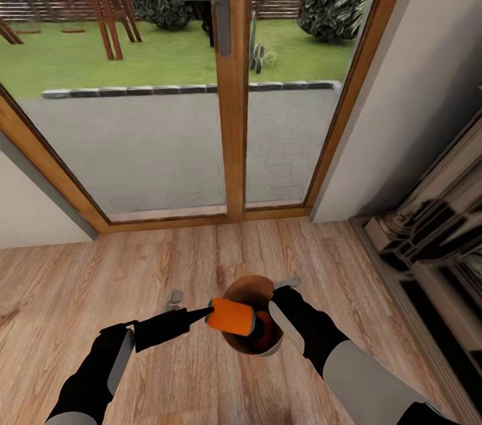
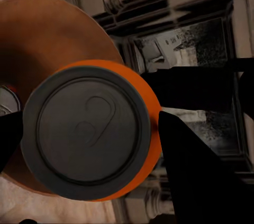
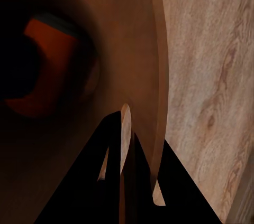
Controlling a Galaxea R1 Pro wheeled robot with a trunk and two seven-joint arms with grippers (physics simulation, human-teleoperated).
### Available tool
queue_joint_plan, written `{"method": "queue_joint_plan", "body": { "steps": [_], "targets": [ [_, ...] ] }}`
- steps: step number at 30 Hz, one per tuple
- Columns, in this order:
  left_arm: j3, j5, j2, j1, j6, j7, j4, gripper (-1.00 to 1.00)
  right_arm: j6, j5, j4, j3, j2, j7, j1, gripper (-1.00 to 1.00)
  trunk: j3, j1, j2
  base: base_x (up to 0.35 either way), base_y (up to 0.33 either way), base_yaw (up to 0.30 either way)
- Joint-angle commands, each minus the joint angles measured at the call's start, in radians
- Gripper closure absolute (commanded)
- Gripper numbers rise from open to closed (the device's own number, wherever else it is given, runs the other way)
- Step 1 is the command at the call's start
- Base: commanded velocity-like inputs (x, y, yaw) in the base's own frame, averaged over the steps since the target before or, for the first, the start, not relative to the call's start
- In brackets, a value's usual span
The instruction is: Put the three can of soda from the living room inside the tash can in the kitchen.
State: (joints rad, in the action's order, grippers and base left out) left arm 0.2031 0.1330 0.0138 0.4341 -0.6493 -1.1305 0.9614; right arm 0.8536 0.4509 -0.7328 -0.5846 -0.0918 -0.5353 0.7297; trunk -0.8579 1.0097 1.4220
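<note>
The left gripper fingers pinch an orange soda can, held on its side over the trash can mouth. The right gripper fingers clamp the trash can rim above the wooden floor; a second orange can lies inside.

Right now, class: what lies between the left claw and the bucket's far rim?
In the head view, the orange can, held sideways in the left claw, lies across the bucket's open mouth. The right claw grips the bucket's rim.
</note>
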Motion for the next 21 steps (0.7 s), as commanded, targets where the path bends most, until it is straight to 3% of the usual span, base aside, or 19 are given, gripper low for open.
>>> {"method": "queue_joint_plan", "body": {
  "steps": [1,21],
  "targets": [
    [-0.003,0.0,0.0,0.0,0.002,0.003,0.0,1.0,-0.005,0.008,0.001,0.0,-0.002,0.004,0.0,1.0,0.0,0.0,0.0,0.0,0.0,0.0],
    [-0.034,0.0,0.004,0.0,0.002,0.057,0.021,1.0,-0.005,0.008,0.007,0.0,-0.016,0.0,0.0,1.0,0.0,0.0,0.0,0.0,0.0,0.0]
  ]
}}
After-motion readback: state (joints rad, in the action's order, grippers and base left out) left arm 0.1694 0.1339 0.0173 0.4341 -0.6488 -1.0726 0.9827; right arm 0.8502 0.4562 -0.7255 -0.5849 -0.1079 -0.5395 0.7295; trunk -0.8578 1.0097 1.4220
